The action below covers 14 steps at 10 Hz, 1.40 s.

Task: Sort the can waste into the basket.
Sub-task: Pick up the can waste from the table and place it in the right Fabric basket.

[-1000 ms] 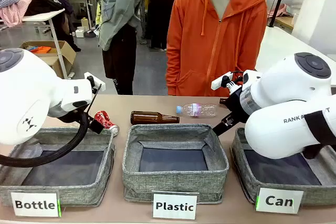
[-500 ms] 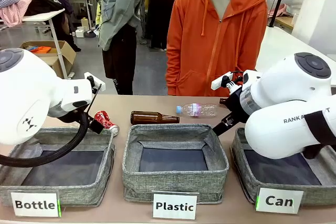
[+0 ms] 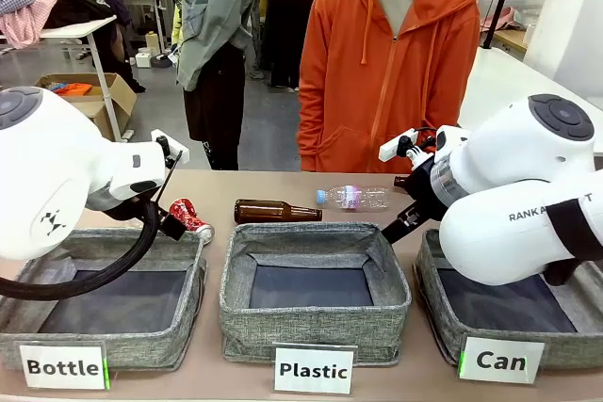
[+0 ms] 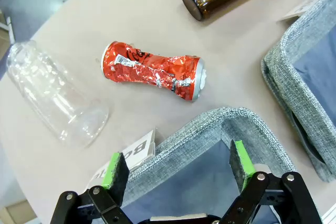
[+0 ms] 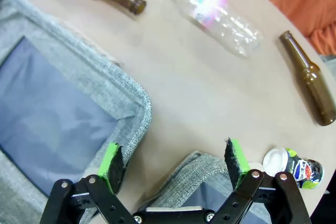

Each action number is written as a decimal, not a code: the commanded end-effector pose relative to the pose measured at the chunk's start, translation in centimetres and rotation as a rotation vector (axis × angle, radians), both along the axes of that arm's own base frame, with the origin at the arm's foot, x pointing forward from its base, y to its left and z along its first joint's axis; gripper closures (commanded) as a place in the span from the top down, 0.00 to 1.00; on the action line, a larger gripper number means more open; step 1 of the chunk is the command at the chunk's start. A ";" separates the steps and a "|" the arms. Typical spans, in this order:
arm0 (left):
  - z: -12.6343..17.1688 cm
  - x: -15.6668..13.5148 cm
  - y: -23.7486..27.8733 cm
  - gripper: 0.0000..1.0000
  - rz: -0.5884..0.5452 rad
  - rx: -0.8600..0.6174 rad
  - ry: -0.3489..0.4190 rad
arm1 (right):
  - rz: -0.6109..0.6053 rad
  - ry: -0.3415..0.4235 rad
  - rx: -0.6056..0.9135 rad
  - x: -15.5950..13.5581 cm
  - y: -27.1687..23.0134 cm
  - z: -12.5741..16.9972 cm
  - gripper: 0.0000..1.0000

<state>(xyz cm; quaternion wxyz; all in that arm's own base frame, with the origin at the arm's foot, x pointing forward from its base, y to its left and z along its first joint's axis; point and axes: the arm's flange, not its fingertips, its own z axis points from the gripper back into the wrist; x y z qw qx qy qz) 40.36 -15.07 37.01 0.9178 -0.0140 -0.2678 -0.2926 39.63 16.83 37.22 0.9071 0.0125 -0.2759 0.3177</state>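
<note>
In the front view nothing has shifted over the last second. Both arms hang motionless, and the red can (image 3: 190,217) lies on the counter (image 3: 254,187) at the far side of the Bottle bin (image 3: 184,317), well apart from the Can basket (image 3: 435,300), whose visible floor is bare. In the left wrist view the left pincer (image 4: 176,160) is released, its jaws wide over the Bottle bin's rim, and the red can lies on its side just beyond, untouched. In the right wrist view the right pincer (image 5: 172,157) is likewise released and holds nothing. The blue-green can (image 5: 296,170) lies on the counter beside what is probably the Can basket's corner. With nothing moving, sorting looks not yet begun, and both cans wait outside the basket.
</note>
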 end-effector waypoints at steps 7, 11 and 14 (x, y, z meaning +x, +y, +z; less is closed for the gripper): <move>6.2 -2.1 -2.1 1.00 -0.035 -0.200 0.031 | -0.048 0.007 0.090 -2.0 -0.5 5.9 1.00; 14.6 -7.1 -1.3 1.00 -0.040 -0.467 0.315 | -0.138 0.305 0.615 -6.1 -5.1 13.3 1.00; 14.1 -8.0 9.1 1.00 -0.120 -0.795 0.453 | -0.210 0.360 0.991 -7.2 -15.6 11.4 1.00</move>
